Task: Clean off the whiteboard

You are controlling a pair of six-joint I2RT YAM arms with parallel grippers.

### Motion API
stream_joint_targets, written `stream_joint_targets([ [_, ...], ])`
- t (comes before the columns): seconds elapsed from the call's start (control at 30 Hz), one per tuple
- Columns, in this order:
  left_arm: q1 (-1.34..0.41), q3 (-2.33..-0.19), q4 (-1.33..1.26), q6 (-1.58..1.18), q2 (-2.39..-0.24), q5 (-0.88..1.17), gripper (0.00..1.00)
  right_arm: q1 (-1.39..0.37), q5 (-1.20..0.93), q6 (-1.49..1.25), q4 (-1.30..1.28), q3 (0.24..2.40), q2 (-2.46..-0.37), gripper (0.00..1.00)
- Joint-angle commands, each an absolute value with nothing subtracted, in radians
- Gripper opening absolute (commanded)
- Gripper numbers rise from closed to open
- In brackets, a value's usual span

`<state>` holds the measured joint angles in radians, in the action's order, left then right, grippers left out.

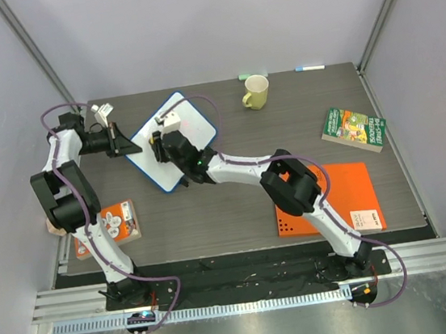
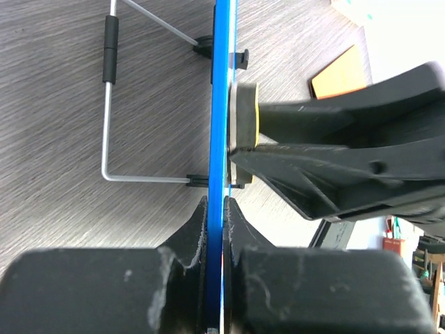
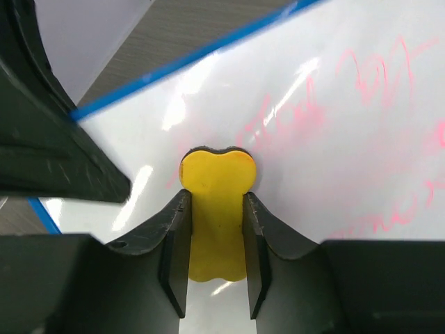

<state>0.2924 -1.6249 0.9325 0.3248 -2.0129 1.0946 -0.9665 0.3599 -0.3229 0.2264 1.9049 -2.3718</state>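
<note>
The whiteboard (image 1: 151,166), white with a thin blue rim, stands tilted up at the back left of the table. My left gripper (image 1: 129,143) is shut on its left rim. In the left wrist view (image 2: 215,216) the blue rim (image 2: 221,104) runs edge-on between the jaws, with the board's wire stand (image 2: 108,90) behind it. My right gripper (image 1: 159,142) is shut on a yellow eraser (image 3: 217,174) and presses it flat on the board face (image 3: 348,160). Faint red writing (image 3: 361,76) lies to the right of the eraser. The eraser also shows in the left wrist view (image 2: 247,115).
A yellow mug (image 1: 255,92) and a marker (image 1: 309,67) are at the back. A green book (image 1: 353,128) lies at the right. A flat orange sheet (image 1: 332,190) lies under the right arm. An orange book (image 1: 116,223) lies by the left arm's base.
</note>
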Motion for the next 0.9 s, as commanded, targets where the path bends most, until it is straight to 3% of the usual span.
stream_joint_targets([
  [0.0, 0.256, -1.657, 0.926, 0.405, -1.987, 1.003, 0.0, -0.989, 0.385, -0.422, 0.159, 1.587, -2.338, 0.01],
  [0.1, 0.255, -1.654, 0.931, 0.411, -1.987, 1.012, 0.0, -0.999, 0.419, -0.431, 0.221, 1.474, -2.316, 0.01],
  [0.23, 0.256, -1.646, 0.936, 0.413, -1.979, 1.019, 0.0, -1.025, 0.402, -0.396, 0.256, 1.503, -2.341, 0.01],
  [0.7, 0.255, -1.646, 1.006, 0.469, -1.97, 1.025, 0.0, -1.031, 0.301, -0.321, 0.451, 1.874, -2.451, 0.01],
  [0.87, 0.252, -1.646, 1.015, 0.471, -1.964, 1.034, 0.0, -1.016, 0.345, -0.328, 0.377, 2.051, -2.555, 0.01],
])
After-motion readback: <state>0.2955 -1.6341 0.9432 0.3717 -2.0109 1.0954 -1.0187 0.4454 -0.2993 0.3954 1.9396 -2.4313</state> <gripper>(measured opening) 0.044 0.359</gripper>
